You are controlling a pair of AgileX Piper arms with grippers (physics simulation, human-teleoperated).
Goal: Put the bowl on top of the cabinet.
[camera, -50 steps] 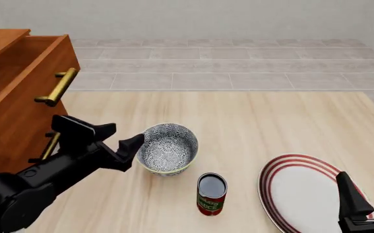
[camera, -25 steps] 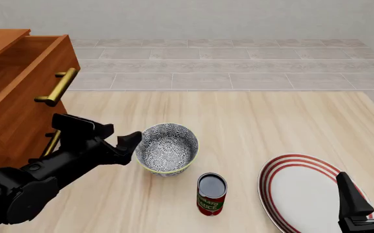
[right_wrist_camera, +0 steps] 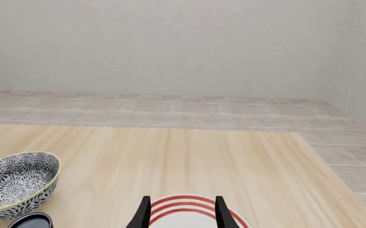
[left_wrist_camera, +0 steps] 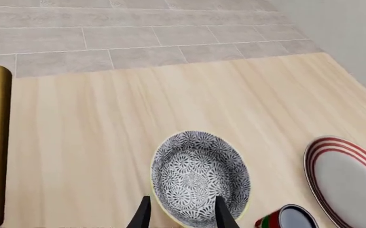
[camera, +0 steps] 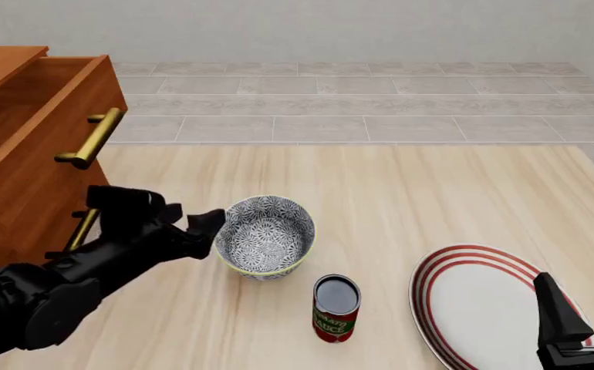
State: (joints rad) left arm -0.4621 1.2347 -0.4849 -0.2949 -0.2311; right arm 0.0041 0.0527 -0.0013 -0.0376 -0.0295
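Note:
The bowl (camera: 267, 234), deep and round with a black-and-white floral pattern and a pale rim, stands upright on the table just right of the cabinet (camera: 25, 166). My left gripper (camera: 207, 233) is open at the bowl's left rim. In the left wrist view the bowl (left_wrist_camera: 199, 173) sits right ahead of the left gripper (left_wrist_camera: 183, 216); one finger is outside its wall and the other over its inside. The cabinet is reddish-brown wood with a brass handle (camera: 91, 139). My right gripper (camera: 583, 312) is open and holds nothing, low over the plate at the near right.
A flat white plate (camera: 477, 304) with red rings lies at the near right. A red and green can (camera: 336, 308) stands upright just in front of the bowl. The cabinet's upper drawer (camera: 45, 100) sticks out toward the table. Grey floor tiles lie beyond the table's far edge.
My left gripper has edged closer to the bowl's left rim and turned slightly. The bowl, can, plate and right arm have not moved.

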